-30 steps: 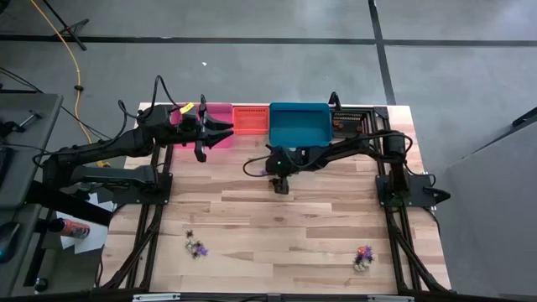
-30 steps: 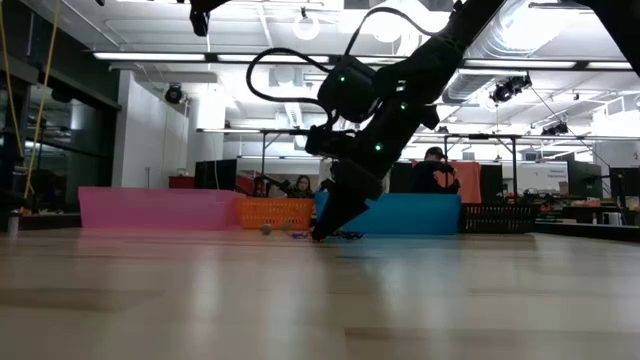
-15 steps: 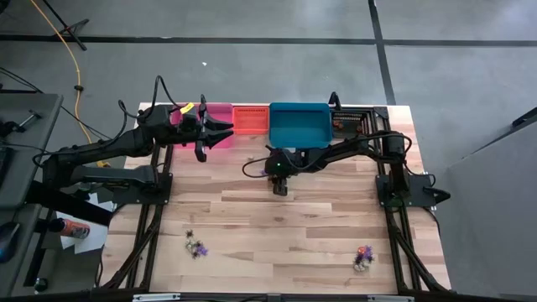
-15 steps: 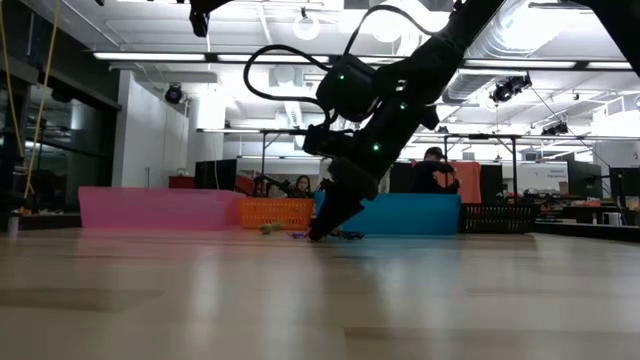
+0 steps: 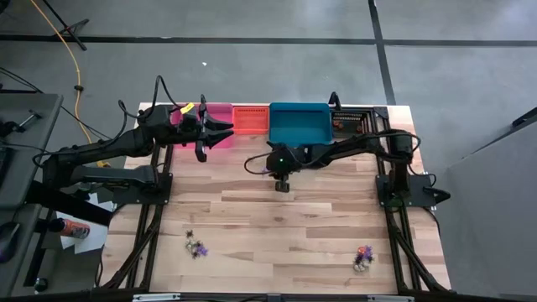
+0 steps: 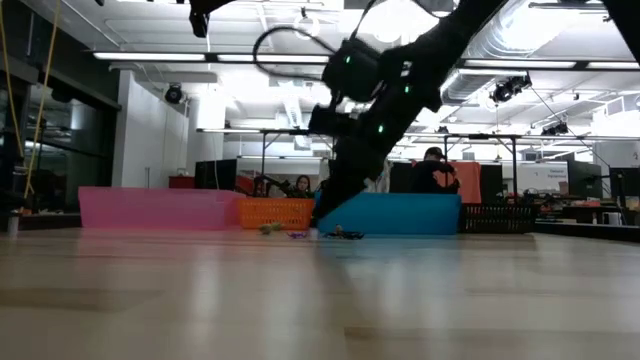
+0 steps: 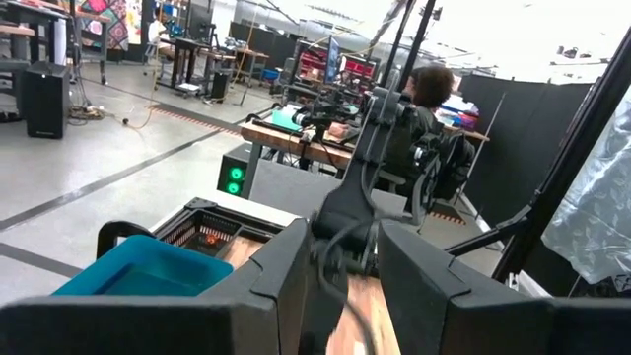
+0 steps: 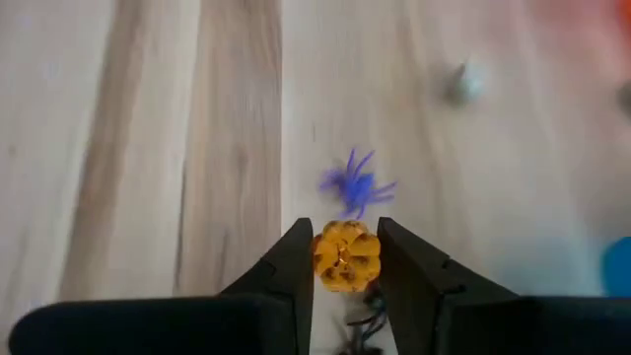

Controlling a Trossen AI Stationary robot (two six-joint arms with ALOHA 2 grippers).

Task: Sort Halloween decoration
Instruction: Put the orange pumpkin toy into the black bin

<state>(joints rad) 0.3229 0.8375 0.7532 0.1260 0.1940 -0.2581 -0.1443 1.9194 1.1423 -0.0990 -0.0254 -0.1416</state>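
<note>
A tiny orange pumpkin trinket (image 8: 346, 256) of the Halloween decoration sits between the fingers of my right gripper (image 8: 346, 258), which is shut on it just above the table's middle (image 5: 281, 180). On the wood close beyond it lie a purple spider (image 8: 355, 184) and a pale ball (image 8: 465, 83). A black trinket (image 8: 361, 321) shows under the fingers. Two more little heaps lie near the front edge, one left (image 5: 196, 247) and one right (image 5: 363, 256). My left gripper (image 7: 345, 286) hangs open and level above the pink bin (image 5: 220, 117). My right gripper pinches the orange pumpkin's two sides (image 8: 321, 258) between its two fingers, at their free ends. The fingers come from above, slanting down. In the low view the fingertips (image 6: 320, 224) stand a little off the wood, so the pumpkin is lifted just clear.
Along the far edge stand, from left to right, the pink bin, an orange bin (image 5: 249, 119), a blue bin (image 5: 299, 124) and a black bin (image 5: 352, 122). Bare wood lies between the middle and the front heaps. People sit in the room behind the table.
My right gripper has shut on the orange pumpkin on the table and then risen a little, taking the pumpkin off the wood. The purple spider and the pale ball have stayed on the table.
</note>
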